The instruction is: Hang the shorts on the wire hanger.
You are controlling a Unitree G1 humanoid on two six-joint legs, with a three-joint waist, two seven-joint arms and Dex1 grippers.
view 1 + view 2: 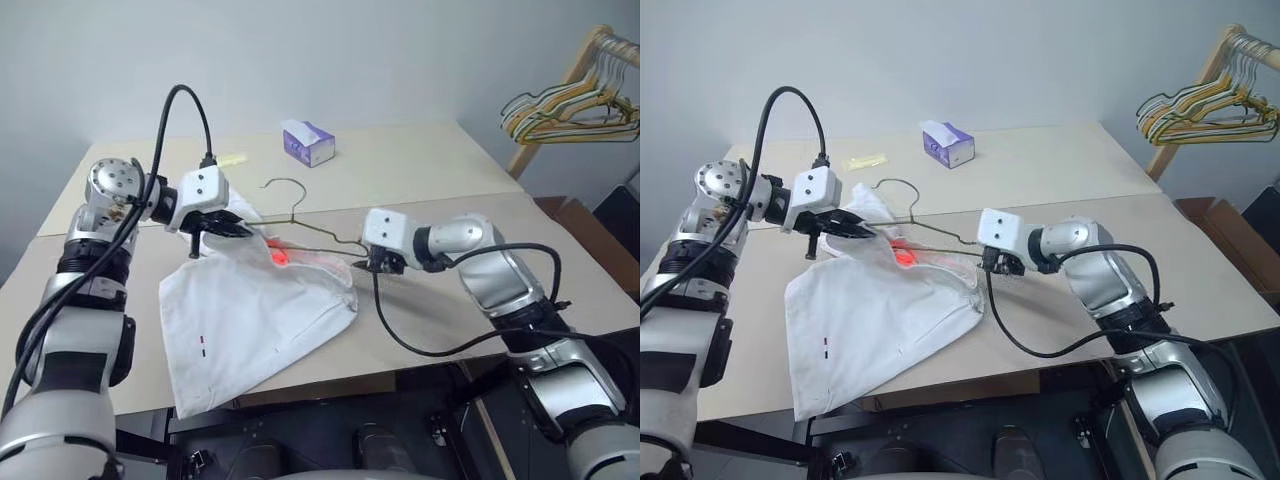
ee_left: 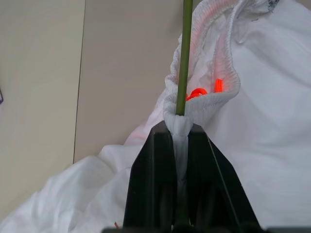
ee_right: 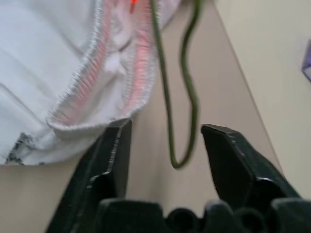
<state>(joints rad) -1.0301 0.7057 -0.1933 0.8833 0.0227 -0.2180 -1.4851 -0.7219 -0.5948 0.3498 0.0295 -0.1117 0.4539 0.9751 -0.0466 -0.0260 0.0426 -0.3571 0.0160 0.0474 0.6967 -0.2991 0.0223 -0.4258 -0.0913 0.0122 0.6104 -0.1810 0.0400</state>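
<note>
The white shorts (image 1: 250,320) lie spread on the table, their gathered waistband (image 2: 221,92) raised at the far side with an orange-red cord (image 2: 197,92) showing inside. My left gripper (image 2: 180,131) is shut on a bunch of that waistband. The thin olive-green wire hanger (image 1: 318,232) runs from its hook (image 1: 285,185) across the waistband; its wire (image 2: 183,58) disappears into the fabric right at my left fingertips. My right gripper (image 3: 167,138) stands open at the shorts' right edge. The hanger's bent shoulder end (image 3: 181,160) lies between its fingers (image 3: 114,145), apparently untouched.
A purple tissue box (image 1: 308,143) and a small yellow item (image 1: 232,159) sit toward the far side of the table (image 1: 420,170). A wooden rack with a bunch of coloured hangers (image 1: 570,110) stands to the right, above a cardboard box (image 1: 575,215).
</note>
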